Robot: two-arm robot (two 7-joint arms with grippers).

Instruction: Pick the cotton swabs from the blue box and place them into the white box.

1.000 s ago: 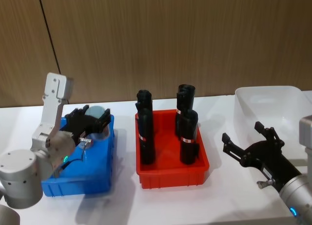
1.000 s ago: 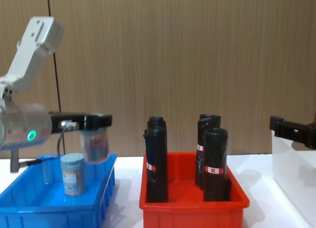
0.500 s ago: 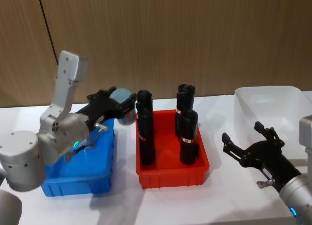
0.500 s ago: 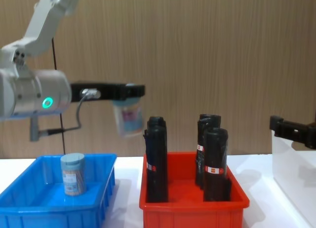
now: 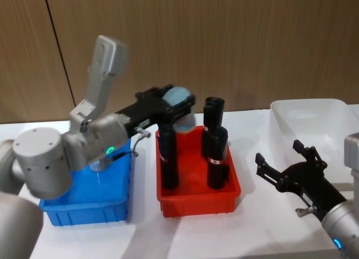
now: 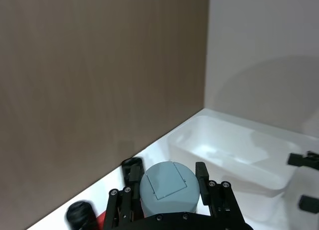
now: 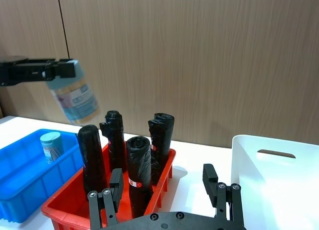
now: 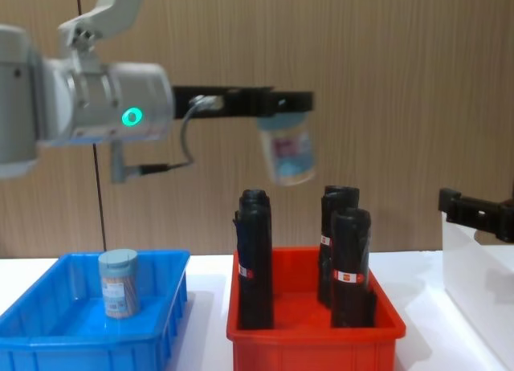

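Note:
My left gripper (image 5: pixel 178 106) is shut on a cotton swab jar (image 5: pixel 179 97) with a pale blue lid, held high in the air over the red bin's back left. The chest view shows the jar (image 8: pixel 287 152) hanging tilted under the gripper (image 8: pixel 285 108), above the black rolls. In the left wrist view its lid (image 6: pixel 168 186) sits between the black fingers. A second swab jar (image 8: pixel 119 283) stands upright in the blue box (image 8: pixel 48 340) at the left. The white box (image 5: pixel 314 110) is at the far right. My right gripper (image 5: pixel 284 158) hovers open in front of it, holding nothing.
A red bin (image 5: pixel 196 203) with several tall black rolls (image 5: pixel 168 152) stands between the blue box (image 5: pixel 84 209) and the white box. A wooden wall runs close behind the table. Bare white tabletop lies in front of the bins.
My left arm has lifted the jar out of the blue box and carried it up and to the right, over the red bin. The right arm has stayed still.

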